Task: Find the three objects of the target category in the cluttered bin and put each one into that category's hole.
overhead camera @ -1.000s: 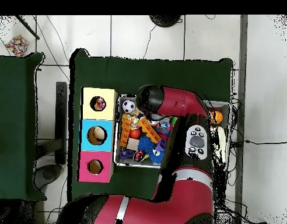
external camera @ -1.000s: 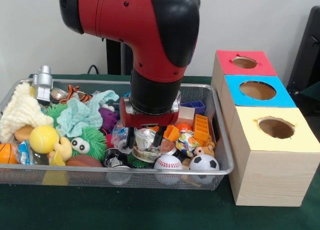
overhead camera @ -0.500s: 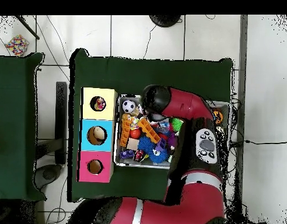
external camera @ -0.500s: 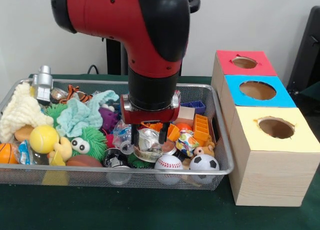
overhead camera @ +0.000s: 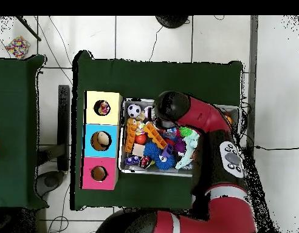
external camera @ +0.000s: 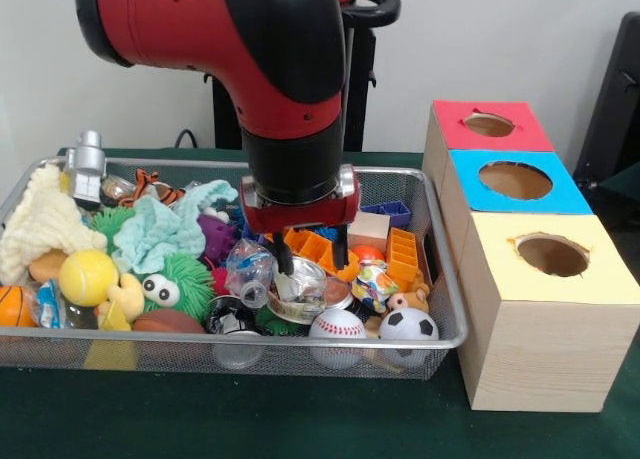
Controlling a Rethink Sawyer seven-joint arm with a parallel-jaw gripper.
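My gripper hangs open over the middle of the wire bin, just above a crumpled shiny silver cup; nothing is between its fingers. In front of the cup lie a baseball and a small soccer ball. At the bin's left end sit a yellow tennis ball and a mini basketball. In the overhead view the arm covers the gripper, and the soccer ball shows near the yellow box.
Three wooden boxes with round holes stand beside the bin: red, blue, yellow. Orange plastic trays, a green fuzzy toy, a teal cloth and a cream knit crowd the bin.
The gripper has lifted a little and shifted right in the front view, still over the silver cup, which stays in the bin. The arm's upper part has swung left.
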